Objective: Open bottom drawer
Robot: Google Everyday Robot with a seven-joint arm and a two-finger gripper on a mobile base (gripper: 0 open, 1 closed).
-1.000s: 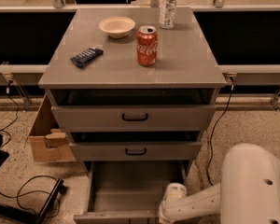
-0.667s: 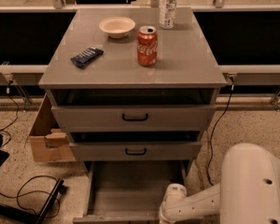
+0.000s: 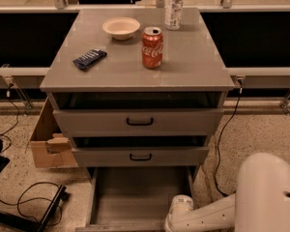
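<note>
1 bottom drawer (image 3: 135, 197) stands pulled out; the gripper (image 3: 176, 224) at its front-right is cut off, grasp untellable

Grey surface (image 3: 193, 57) carries a cream bowl (image 3: 121, 27) near the back edge, left of centre, a clear bottle (image 3: 174, 1) at the back edge, a red cola can (image 3: 152, 47) upright mid-surface, and a dark blue wrapped bar (image 3: 89, 58) near the left edge. Below, top drawer (image 3: 183, 121) and middle drawer (image 3: 183, 156) each slightly pulled out, black handles. Open cardboard box (image 3: 48, 146) on floor at left side; black cables (image 3: 24, 202) on floor front left; another cable (image 3: 221, 144) hangs at right side
</note>
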